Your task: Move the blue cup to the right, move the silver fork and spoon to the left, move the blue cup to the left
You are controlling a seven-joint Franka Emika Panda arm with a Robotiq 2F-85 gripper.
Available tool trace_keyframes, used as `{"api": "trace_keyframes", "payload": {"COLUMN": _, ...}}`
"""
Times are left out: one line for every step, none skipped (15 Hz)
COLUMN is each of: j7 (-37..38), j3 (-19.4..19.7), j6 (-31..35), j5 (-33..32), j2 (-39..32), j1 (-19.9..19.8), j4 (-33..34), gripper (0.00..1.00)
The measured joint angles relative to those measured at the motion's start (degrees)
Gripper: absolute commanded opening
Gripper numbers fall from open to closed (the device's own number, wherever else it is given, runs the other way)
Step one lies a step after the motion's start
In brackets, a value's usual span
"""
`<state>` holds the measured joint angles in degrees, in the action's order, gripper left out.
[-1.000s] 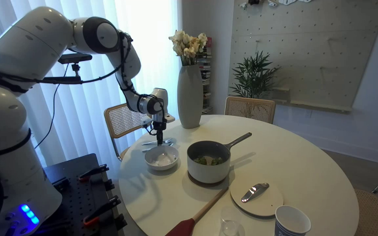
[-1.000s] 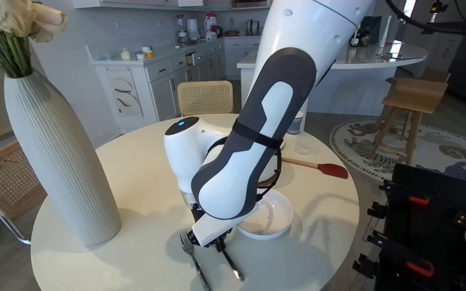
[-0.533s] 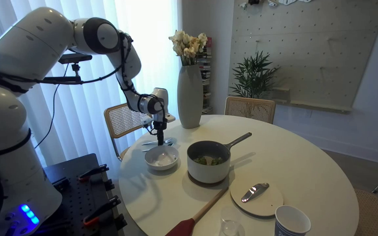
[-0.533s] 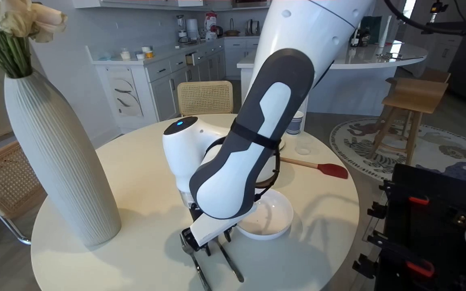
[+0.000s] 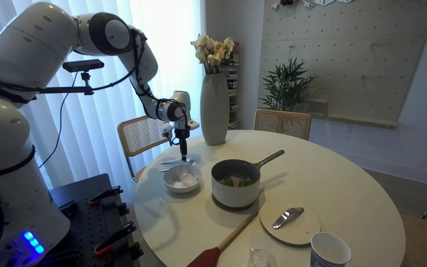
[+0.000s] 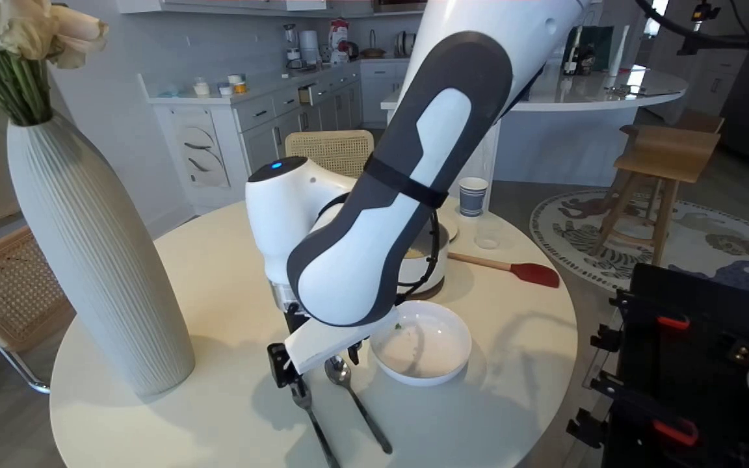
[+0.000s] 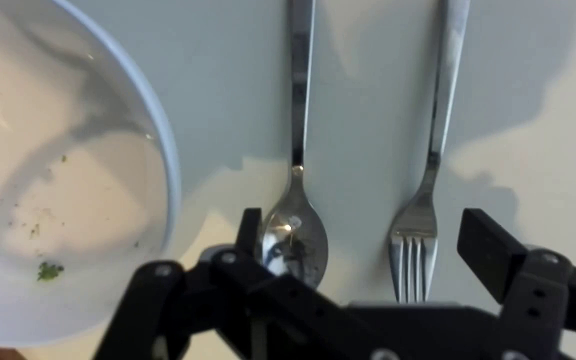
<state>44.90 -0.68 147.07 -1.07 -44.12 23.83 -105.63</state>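
In the wrist view the silver spoon (image 7: 295,220) and silver fork (image 7: 414,230) lie side by side on the table, apart from each other. My gripper (image 7: 363,225) is open above their heads. One finger (image 7: 249,227) is beside the spoon's bowl, the opposite one beyond the fork's tines; nothing is held. An exterior view shows the gripper (image 6: 317,364) raised a little over the fork (image 6: 315,422) and spoon (image 6: 367,413). The blue cup (image 6: 472,197), white with blue bands, stands upright across the table, well away from the gripper; it is cut off in an exterior view (image 5: 330,248).
A white bowl (image 6: 423,344) sits close beside the spoon. Behind it is a pot (image 5: 235,191) with its handle sticking out. A tall vase (image 5: 215,107) stands near the arm. A red spatula (image 5: 208,257), a clear glass (image 5: 261,256) and a plate (image 5: 306,233) bearing a silver utensil lie farther off.
My jaws, close together at the spoon's head a second ago, have spread apart. The gripper has risen slightly, uncovering the spoon's head; the spoon and fork stay on the table.
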Motion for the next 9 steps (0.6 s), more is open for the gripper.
{"api": "trace_keyframes", "payload": {"j7": -0.1, "j3": -0.1, "j6": 0.0, "j5": 0.0, "j2": 1.0, "j1": 0.0, "j4": -0.2, "gripper": 1.00}}
{"api": "trace_keyframes", "payload": {"j7": -0.2, "j3": -0.1, "j6": 0.0, "j5": 0.0, "j2": 2.1, "j1": 0.0, "j4": -0.5, "gripper": 1.00}}
{"api": "trace_keyframes", "payload": {"j7": -0.6, "j3": -0.1, "j6": 0.0, "j5": 0.0, "j2": 3.4, "j1": 0.0, "j4": -1.1, "gripper": 1.00}}
{"api": "trace_keyframes", "payload": {"j7": -0.9, "j3": -0.1, "j6": 0.0, "j5": 0.0, "j2": 4.7, "j1": 0.0, "j4": -1.9, "gripper": 1.00}}
{"api": "trace_keyframes", "payload": {"j7": -1.1, "j3": -0.2, "j6": 0.0, "j5": 0.0, "j2": 6.2, "j1": -0.1, "j4": -2.9, "gripper": 1.00}}
{"api": "trace_keyframes", "payload": {"j7": -1.6, "j3": -0.2, "j6": 0.0, "j5": 0.0, "j2": 7.8, "j1": -0.2, "j4": -4.2, "gripper": 1.00}}
{"api": "trace_keyframes", "payload": {"j7": -2.2, "j3": -0.2, "j6": 0.0, "j5": 0.0, "j2": 9.6, "j1": -0.3, "j4": -5.8, "gripper": 1.00}}
{"api": "trace_keyframes", "payload": {"j7": -3.0, "j3": -0.2, "j6": -0.1, "j5": 0.0, "j2": 11.5, "j1": -0.4, "j4": -7.5, "gripper": 1.00}}
{"api": "trace_keyframes", "payload": {"j7": -3.7, "j3": -0.3, "j6": -0.1, "j5": 0.0, "j2": 13.5, "j1": -0.8, "j4": -9.5, "gripper": 1.00}}
